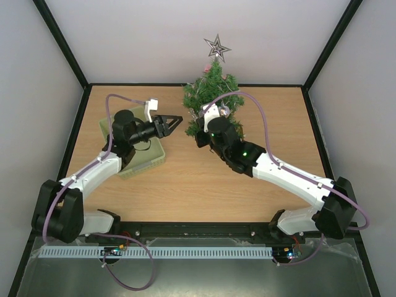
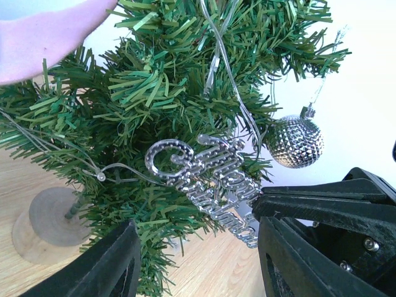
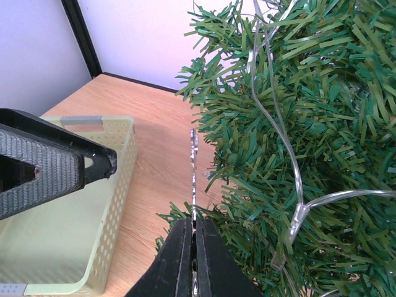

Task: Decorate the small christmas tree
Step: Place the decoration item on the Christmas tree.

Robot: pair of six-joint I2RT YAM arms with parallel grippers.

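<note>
The small christmas tree stands at the back middle with a silver star on top and a clear light string through its branches. My right gripper is at the tree's lower left side, shut on a silver script ornament. The ornament shows edge-on in the right wrist view, against the branches. A silver ball hangs on the tree. My left gripper is open and empty, just left of the tree, its fingertips still short of the ornament.
A pale green perforated basket sits on the table left of the tree, below the left arm; it also shows in the right wrist view. The tree stands on a round wooden base. Black-framed walls bound the table.
</note>
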